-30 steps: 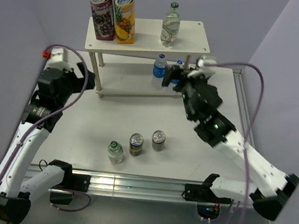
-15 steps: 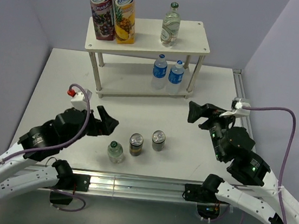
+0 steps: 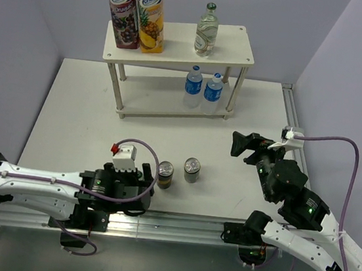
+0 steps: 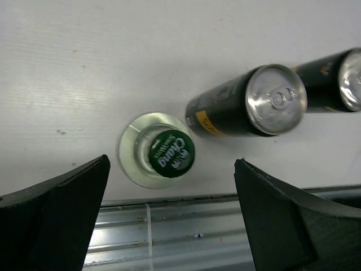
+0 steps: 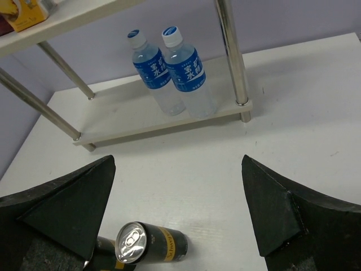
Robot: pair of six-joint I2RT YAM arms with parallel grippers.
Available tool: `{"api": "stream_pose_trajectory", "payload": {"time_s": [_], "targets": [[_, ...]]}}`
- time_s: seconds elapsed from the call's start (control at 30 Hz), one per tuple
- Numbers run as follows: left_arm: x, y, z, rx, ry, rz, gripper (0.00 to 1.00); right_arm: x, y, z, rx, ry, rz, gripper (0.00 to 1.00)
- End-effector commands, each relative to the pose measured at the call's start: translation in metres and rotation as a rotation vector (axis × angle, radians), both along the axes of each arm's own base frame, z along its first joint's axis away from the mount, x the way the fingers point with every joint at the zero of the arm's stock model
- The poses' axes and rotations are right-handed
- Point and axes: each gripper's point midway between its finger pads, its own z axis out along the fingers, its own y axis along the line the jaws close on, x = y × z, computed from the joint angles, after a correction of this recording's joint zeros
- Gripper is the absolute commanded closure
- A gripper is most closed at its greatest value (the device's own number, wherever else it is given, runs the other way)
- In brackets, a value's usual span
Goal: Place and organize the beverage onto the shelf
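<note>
The cream shelf (image 3: 231, 46) stands at the back. A green-capped bottle (image 3: 206, 31) is on its top board. Two water bottles (image 3: 192, 86) (image 3: 213, 90) stand on its lower board, also in the right wrist view (image 5: 151, 70) (image 5: 189, 73). Two dark cans (image 3: 164, 174) (image 3: 192, 170) stand on the table near the front. My left gripper (image 3: 142, 185) hangs open over a second green-capped bottle (image 4: 167, 152), which shows between the open fingers in the left wrist view (image 4: 172, 161) and is hidden in the top view. My right gripper (image 3: 242, 144) (image 5: 178, 164) is open and empty, facing the shelf.
Two tall Fontana cartons (image 3: 135, 11) stand on the left of the top board. The metal rail (image 4: 197, 231) of the table's near edge lies right below the left gripper. The nearest can (image 4: 254, 104) stands just right of the green-capped bottle.
My right gripper left the second water bottle on the lower board and pulled back toward the near right. My left arm swung down and right, over the green-capped bottle at the front.
</note>
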Motion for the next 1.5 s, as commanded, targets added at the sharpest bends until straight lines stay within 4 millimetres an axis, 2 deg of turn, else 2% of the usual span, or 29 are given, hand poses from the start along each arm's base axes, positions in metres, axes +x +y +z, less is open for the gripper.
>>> {"api": "stream_pose_trajectory", "payload": {"time_s": [0.0, 0.17, 0.3, 0.43, 0.7, 0.9, 0.97, 1.13, 1.23, 1.33, 1.4, 1.47], "targets": [[0.012, 0.017, 0.011, -0.010, -0.084, 0.155, 0.01, -0.001, -0.001, 0.000, 0.010, 0.003, -0.010, 0.00], [0.011, 0.025, -0.002, -0.010, -0.076, 0.187, 0.01, -0.001, -0.001, -0.002, 0.017, 0.001, -0.006, 0.00], [0.009, 0.022, -0.021, -0.029, -0.073, 0.143, 0.01, -0.001, -0.001, -0.002, 0.016, 0.003, -0.009, 0.00], [0.007, 0.006, -0.035, -0.065, -0.070, 0.099, 0.01, 0.001, 0.001, -0.005, 0.015, 0.009, -0.008, 0.00], [0.008, -0.003, -0.064, -0.035, -0.085, 0.071, 0.01, 0.003, 0.003, -0.010, -0.004, 0.025, -0.018, 0.00], [0.013, 0.007, -0.083, 0.012, -0.113, 0.112, 0.01, 0.005, 0.005, -0.013, -0.014, 0.033, -0.018, 0.00], [0.014, 0.009, -0.088, 0.023, -0.122, 0.123, 0.01, 0.005, 0.007, -0.014, -0.019, 0.036, -0.016, 0.00], [0.021, 0.012, -0.083, 0.043, -0.171, 0.164, 0.01, 0.007, 0.010, -0.015, -0.028, 0.040, -0.012, 0.00], [0.023, 0.012, -0.085, 0.067, -0.188, 0.167, 0.04, 0.008, 0.011, -0.016, -0.032, 0.041, -0.011, 0.00], [0.025, 0.012, -0.088, 0.087, -0.195, 0.179, 0.12, 0.008, 0.010, -0.015, -0.033, 0.039, -0.011, 0.00], [0.026, 0.013, -0.090, 0.096, -0.198, 0.188, 0.21, 0.008, 0.011, -0.015, -0.035, 0.039, -0.009, 0.00], [0.026, 0.011, -0.089, 0.104, -0.202, 0.185, 0.38, 0.008, 0.010, -0.014, -0.036, 0.037, -0.010, 0.00]]}}
